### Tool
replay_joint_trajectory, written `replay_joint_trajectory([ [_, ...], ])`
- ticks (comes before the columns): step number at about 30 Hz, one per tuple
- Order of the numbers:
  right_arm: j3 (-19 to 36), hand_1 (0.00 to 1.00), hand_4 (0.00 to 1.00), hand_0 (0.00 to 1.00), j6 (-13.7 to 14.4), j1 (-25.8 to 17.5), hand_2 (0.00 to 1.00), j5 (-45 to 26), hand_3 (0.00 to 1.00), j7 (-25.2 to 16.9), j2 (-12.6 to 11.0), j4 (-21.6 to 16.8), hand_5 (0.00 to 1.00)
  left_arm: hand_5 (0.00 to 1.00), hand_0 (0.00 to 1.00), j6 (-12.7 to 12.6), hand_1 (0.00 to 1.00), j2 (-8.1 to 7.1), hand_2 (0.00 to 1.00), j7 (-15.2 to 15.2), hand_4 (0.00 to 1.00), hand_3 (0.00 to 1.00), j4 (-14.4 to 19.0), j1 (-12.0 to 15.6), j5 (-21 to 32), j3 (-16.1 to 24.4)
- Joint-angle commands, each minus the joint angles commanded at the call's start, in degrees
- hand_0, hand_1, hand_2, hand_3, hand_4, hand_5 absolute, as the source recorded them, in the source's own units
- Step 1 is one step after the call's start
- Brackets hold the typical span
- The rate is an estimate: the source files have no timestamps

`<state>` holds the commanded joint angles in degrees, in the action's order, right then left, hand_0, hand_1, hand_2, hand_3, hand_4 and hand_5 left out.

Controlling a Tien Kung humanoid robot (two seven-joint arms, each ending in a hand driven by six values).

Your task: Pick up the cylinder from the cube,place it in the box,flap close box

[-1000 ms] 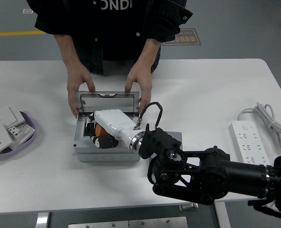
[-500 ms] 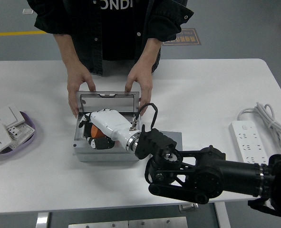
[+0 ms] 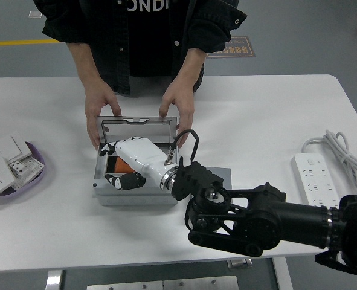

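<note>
My right hand (image 3: 130, 162) is down inside the grey box (image 3: 102, 192), fingers spread open, letting go of the orange cylinder (image 3: 121, 164), which sits w/in the box cavity under my palm. Box lid (image 3: 138, 128) stands upright at the far side; a person's two hands (image 3: 99, 115) hold it there, one at each top corner. Purple bowl (image 3: 38, 164) w/ white wall switches (image 3: 3, 160) sits at table's left edge; white power strip (image 3: 316, 181) w/ coiled cord on the right.

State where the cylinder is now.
In the head view, the orange cylinder sits left of centre inside the open box, under the right hand.
</note>
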<state>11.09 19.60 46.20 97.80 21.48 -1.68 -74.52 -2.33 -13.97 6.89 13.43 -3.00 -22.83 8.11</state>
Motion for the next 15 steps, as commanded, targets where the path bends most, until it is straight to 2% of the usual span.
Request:
replay_joint_trajectory([
  [1, 0.19, 0.716, 0.686, 0.829, 0.15, -0.09, 0.724, -0.11, 0.791, -0.12, -0.09, -0.21, 0.291, 0.240, 0.601, -0.01, 0.626, 0.01, 0.617, -0.01, 0.699, 0.636, 0.01, 0.00, -0.03, 0.01],
  [2, 0.43, 0.715, 0.841, 0.834, 0.34, -0.21, 0.718, -0.30, 0.790, -0.25, -0.24, -0.49, 0.380, 0.232, 0.601, -0.01, 0.626, 0.01, 0.617, 0.00, 0.695, 0.637, 0.02, 0.02, -0.07, 0.01],
  [5, 2.02, 0.715, 0.841, 0.834, 1.34, -0.90, 0.718, -2.44, 0.790, -0.93, -1.56, -2.66, 0.380, 0.232, 0.601, -0.02, 0.626, 0.12, 0.617, 0.03, 0.695, 0.637, 0.03, 0.16, -0.12, 0.09],
  [7, 3.84, 0.715, 0.841, 0.834, 2.02, -1.62, 0.718, -4.86, 0.790, -1.66, -3.43, -5.00, 0.380, 0.232, 0.601, -0.03, 0.626, 0.26, 0.617, 0.07, 0.695, 0.637, 0.02, 0.31, -0.10, 0.22],
  [8, 4.61, 0.714, 0.888, 0.836, 2.36, -1.89, 0.714, -5.99, 0.792, -2.00, -4.30, -6.10, 0.400, 0.225, 0.601, -0.04, 0.625, 0.31, 0.617, 0.09, 0.691, 0.636, 0.00, 0.38, -0.07, 0.24],
  [12, 7.78, 0.714, 0.888, 0.836, 4.01, -2.19, 0.714, -11.34, 0.792, -3.71, -8.63, -11.23, 0.400, 0.225, 0.601, -0.10, 0.625, 0.52, 0.617, 0.18, 0.691, 0.636, -0.08, 0.71, 0.19, 0.28],
  [15, 9.56, 0.708, 0.867, 0.825, 4.83, -1.13, 0.704, -14.95, 0.776, -4.56, -10.52, -14.25, 0.387, 0.223, 0.600, -0.15, 0.626, 0.56, 0.616, 0.23, 0.690, 0.636, -0.16, 0.82, 0.51, -0.01],
])
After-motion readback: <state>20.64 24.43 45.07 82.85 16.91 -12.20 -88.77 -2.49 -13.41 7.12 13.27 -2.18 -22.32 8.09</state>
